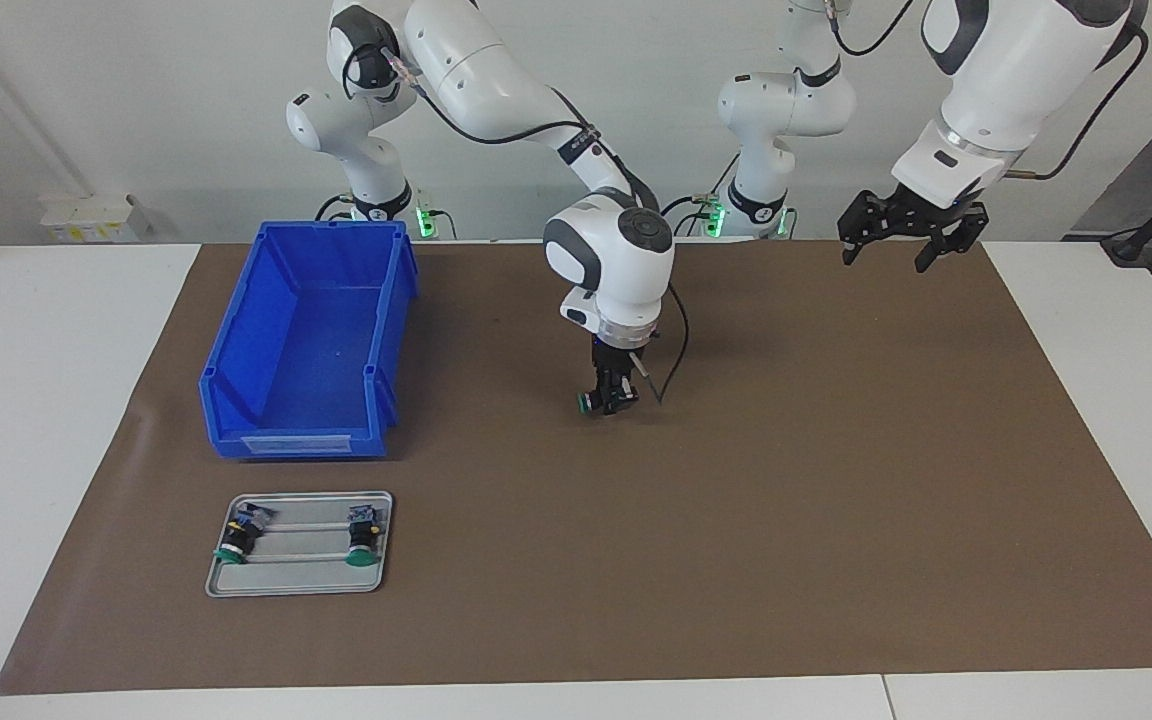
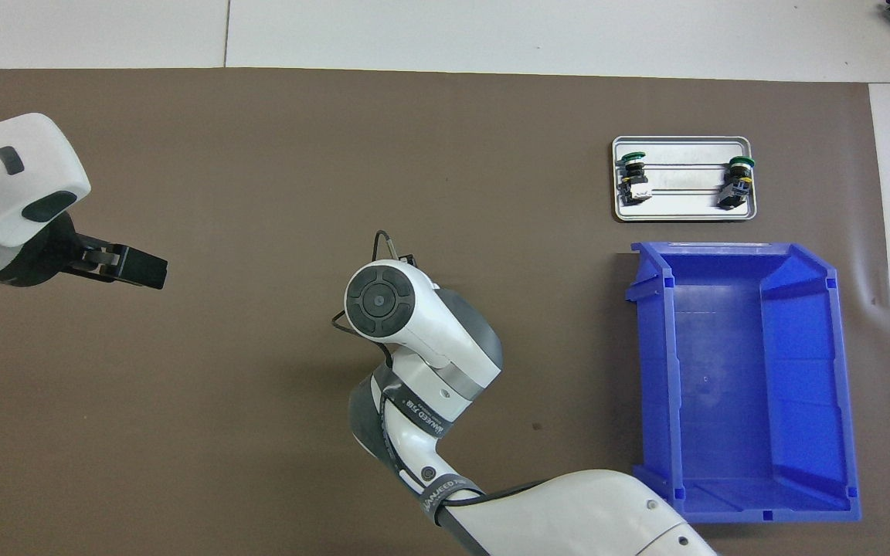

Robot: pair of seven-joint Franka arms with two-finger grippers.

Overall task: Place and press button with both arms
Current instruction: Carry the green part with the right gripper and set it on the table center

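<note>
Low over the mat [image 1: 836, 480], right fingers [image 1: 612, 398] release the button [image 1: 588, 402]; left fingers [image 1: 898, 238] apart.

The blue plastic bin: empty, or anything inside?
Empty. The blue plastic bin shows only bare floor in both views. Two green-capped push-buttons lie on the grey metal tray beside it.

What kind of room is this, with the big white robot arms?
Probably a robot test lab: two white arms work over a brown mat, with a blue bin and a metal tray of green-capped buttons.
</note>
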